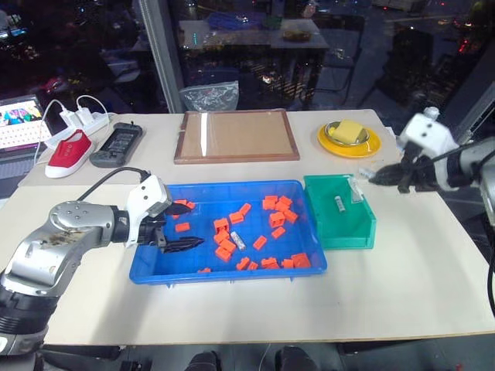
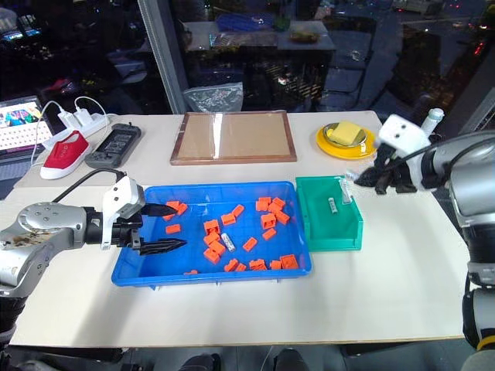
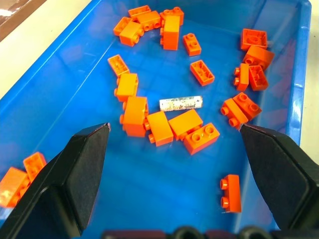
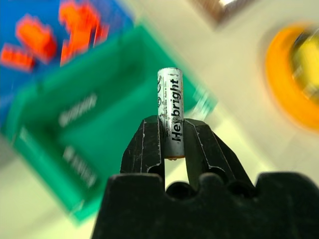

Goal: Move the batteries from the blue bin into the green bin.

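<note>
Standing upright between shut jaws, silvery-white battery [image 4: 170, 112] bears dark lettering.

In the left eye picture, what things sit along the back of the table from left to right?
Red shoe → dark remote-like handset → wooden-framed brown tray → yellow plate with a yellow block.

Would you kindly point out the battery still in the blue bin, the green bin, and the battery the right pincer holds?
loose battery [image 3: 181, 103]: left wrist view, mid-body.
green bin [image 1: 352, 232]: left eye view, front wall.
held battery [image 4: 170, 99]: right wrist view, label.
</note>
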